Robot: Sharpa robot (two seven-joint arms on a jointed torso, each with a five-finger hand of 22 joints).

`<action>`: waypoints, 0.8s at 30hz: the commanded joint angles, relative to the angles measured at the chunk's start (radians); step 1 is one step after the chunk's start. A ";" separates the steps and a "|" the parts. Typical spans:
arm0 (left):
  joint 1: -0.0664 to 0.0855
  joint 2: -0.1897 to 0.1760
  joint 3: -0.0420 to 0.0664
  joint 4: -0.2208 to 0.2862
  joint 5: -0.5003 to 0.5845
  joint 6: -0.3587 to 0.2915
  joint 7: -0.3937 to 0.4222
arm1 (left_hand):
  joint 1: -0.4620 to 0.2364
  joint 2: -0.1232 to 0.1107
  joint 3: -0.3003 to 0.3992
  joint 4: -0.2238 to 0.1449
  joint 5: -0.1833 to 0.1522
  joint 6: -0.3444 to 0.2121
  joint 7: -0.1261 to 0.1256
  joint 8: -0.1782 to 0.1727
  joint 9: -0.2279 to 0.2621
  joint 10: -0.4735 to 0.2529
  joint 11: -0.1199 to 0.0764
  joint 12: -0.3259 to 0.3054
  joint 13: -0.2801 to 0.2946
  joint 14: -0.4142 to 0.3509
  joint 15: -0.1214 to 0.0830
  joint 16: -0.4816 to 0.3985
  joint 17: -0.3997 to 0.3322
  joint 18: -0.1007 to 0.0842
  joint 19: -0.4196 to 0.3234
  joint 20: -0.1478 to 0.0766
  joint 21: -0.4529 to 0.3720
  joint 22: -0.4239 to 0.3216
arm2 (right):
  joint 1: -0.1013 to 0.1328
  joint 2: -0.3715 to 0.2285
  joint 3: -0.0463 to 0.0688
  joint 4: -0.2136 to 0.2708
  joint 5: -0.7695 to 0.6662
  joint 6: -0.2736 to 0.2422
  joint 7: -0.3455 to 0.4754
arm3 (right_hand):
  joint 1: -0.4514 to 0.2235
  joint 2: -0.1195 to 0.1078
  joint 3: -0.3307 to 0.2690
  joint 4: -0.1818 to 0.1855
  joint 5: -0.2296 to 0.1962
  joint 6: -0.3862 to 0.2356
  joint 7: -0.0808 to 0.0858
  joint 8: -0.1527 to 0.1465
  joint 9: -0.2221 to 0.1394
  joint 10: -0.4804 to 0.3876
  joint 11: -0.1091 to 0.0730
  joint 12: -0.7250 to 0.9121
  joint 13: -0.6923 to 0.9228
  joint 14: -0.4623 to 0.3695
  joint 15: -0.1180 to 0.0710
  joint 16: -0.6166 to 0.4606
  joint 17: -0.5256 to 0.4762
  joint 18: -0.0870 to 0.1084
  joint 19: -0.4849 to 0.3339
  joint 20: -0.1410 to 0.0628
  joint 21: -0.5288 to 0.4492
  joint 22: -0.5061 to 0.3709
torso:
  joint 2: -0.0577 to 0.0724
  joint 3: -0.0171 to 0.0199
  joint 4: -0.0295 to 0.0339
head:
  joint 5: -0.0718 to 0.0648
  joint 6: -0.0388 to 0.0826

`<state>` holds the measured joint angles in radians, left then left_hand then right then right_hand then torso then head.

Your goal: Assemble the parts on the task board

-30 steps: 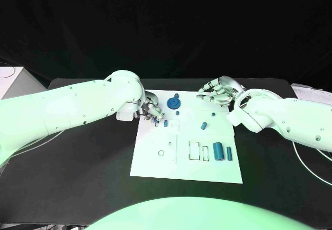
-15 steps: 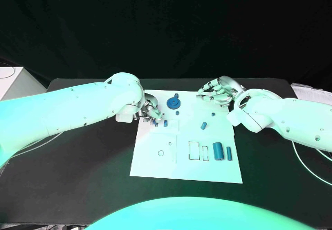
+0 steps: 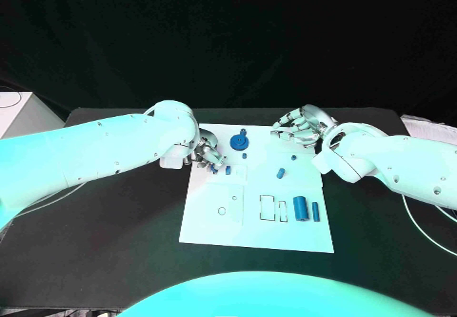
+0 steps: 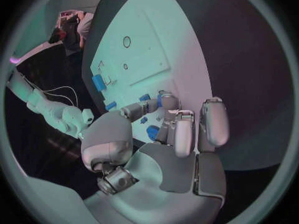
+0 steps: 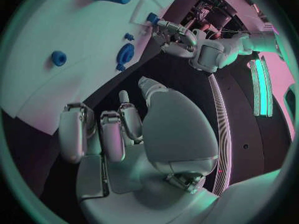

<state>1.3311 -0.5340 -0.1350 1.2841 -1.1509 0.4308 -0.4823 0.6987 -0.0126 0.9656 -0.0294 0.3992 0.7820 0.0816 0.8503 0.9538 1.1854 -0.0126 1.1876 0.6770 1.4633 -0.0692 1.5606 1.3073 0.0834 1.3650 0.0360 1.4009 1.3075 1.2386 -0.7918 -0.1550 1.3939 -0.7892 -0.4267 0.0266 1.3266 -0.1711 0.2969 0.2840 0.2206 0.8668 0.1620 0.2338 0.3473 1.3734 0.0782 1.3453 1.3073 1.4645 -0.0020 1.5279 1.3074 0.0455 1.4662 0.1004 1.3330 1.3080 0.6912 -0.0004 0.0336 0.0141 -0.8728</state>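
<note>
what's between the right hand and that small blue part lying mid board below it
A tiny blue piece. The right hand sits at the task board's far edge, and that piece stands on the white board between it and the small blue part.

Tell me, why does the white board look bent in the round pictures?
Both wrist views use fisheye lenses, so the task board curves; in the head view its edges run straight. Pink light tints the wrist views, teal light the head view.

Black table [image 3: 114, 224] under teal-green light, set against a black backdrop [image 3: 228, 53], with a white box-like unit [image 3: 17, 109] off the table's far left corner and a pale object [image 3: 424, 125] at its far right edge.
</note>
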 commanded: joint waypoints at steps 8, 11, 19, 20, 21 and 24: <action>-0.004 -0.003 -0.003 0.004 -0.006 0.031 0.006 | 0.028 0.005 0.151 -0.157 0.077 0.042 -0.028 -0.007 0.002 0.003 -0.008 0.001 0.003 0.102 -0.008 0.004 0.249 -0.013 0.008 -0.003 0.005 0.057 | -0.001 0.001 0.000 0.000 -0.004 0.015 0.009 | -0.003 -0.005 0.006 -0.001 0.007 -0.006 0.001 0.006 -0.001 -0.005 -0.001 0.003 0.050 0.082 0.003 -0.007 0.183 0.008 0.014 0.001 -0.003 0.105 | 0.001 0.0009 -0.0008 | -0.001 0.000; -0.004 -0.003 -0.003 0.005 -0.005 0.034 0.006 | 0.030 0.004 0.150 -0.157 0.078 0.043 -0.029 -0.008 0.002 0.004 -0.009 0.002 0.004 0.102 -0.008 0.004 0.249 -0.013 0.008 -0.003 0.005 0.057 | -0.001 0.000 0.000 0.000 -0.004 0.015 0.009 | -0.003 -0.005 0.006 -0.001 0.007 -0.006 0.001 0.006 -0.001 -0.005 -0.001 0.003 0.050 0.082 0.003 -0.007 0.183 0.008 0.014 0.001 -0.003 0.105 | 0.001 0.0013 -0.0002 | -0.001 0.000; -0.004 -0.005 -0.003 0.006 -0.005 0.036 0.005 | 0.031 0.003 0.150 -0.157 0.079 0.044 -0.029 -0.008 0.002 0.004 -0.009 0.001 0.004 0.102 -0.008 0.004 0.249 -0.013 0.009 -0.003 0.005 0.057 | -0.001 0.000 0.000 0.001 -0.004 0.015 0.009 | -0.003 -0.005 0.006 -0.001 0.007 -0.006 0.001 0.006 -0.001 -0.005 -0.001 0.003 0.050 0.082 0.003 -0.007 0.183 0.008 0.014 0.001 -0.003 0.105 | 0.000 0.0007 -0.0001 | -0.002 0.000; -0.004 -0.005 -0.003 0.006 -0.005 0.036 0.005 | 0.031 0.003 0.150 -0.157 0.079 0.044 -0.029 -0.008 0.002 0.004 -0.009 0.001 0.004 0.102 -0.008 0.004 0.249 -0.013 0.009 -0.003 0.005 0.057 | -0.001 0.000 0.000 0.001 -0.004 0.015 0.009 | -0.003 -0.005 0.006 -0.001 0.007 -0.006 0.001 0.006 -0.001 -0.005 -0.001 0.003 0.050 0.082 0.003 -0.007 0.183 0.008 0.014 0.001 -0.003 0.105 | 0.000 0.0006 -0.0002 | -0.002 0.000; -0.004 -0.005 -0.003 0.006 -0.005 0.036 0.005 | 0.033 0.002 0.150 -0.157 0.080 0.045 -0.029 -0.009 0.002 0.005 -0.009 0.001 0.004 0.103 -0.008 0.005 0.251 -0.013 0.009 -0.003 0.005 0.057 | -0.001 0.000 0.000 0.001 -0.004 0.015 0.009 | -0.003 -0.005 0.006 -0.001 0.007 -0.006 0.001 0.006 -0.001 -0.005 -0.001 0.003 0.050 0.082 0.003 -0.007 0.183 0.008 0.014 0.001 -0.003 0.105 | 0.000 0.0003 -0.0003 | -0.002 0.000; -0.004 -0.005 -0.003 0.006 -0.005 0.034 0.005 | 0.033 0.002 0.150 -0.157 0.080 0.045 -0.029 -0.009 0.002 0.005 -0.009 0.001 0.004 0.103 -0.008 0.005 0.251 -0.013 0.009 -0.003 0.005 0.057 | -0.001 0.000 0.000 0.001 -0.004 0.016 0.009 | -0.003 -0.005 0.006 -0.001 0.007 -0.006 0.001 0.006 -0.001 -0.005 -0.001 0.003 0.050 0.082 0.003 -0.007 0.183 0.008 0.014 0.001 -0.003 0.105 | 0.000 0.0000 0.0000 | -0.002 0.000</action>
<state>1.3310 -0.5388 -0.1348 1.2885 -1.1536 0.4380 -0.4792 0.7081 -0.0220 0.9643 -0.0307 0.3994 0.7866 0.0836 0.8453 0.9551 1.1908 -0.0140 1.1876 0.6806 1.4672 -0.0728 1.5606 1.3073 0.0834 1.3687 0.0324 1.4008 1.3074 1.2384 -0.7923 -0.1550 1.3937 -0.7891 -0.4263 0.0266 1.3266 -0.1711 0.2968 0.2840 0.2205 0.8668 0.1620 0.2338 0.3473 1.3734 0.0782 1.3453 1.3080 1.4645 -0.0020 1.5279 1.3073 0.0455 1.4662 0.1005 1.3330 1.3077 0.6912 0.0006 0.0335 0.0122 -0.8728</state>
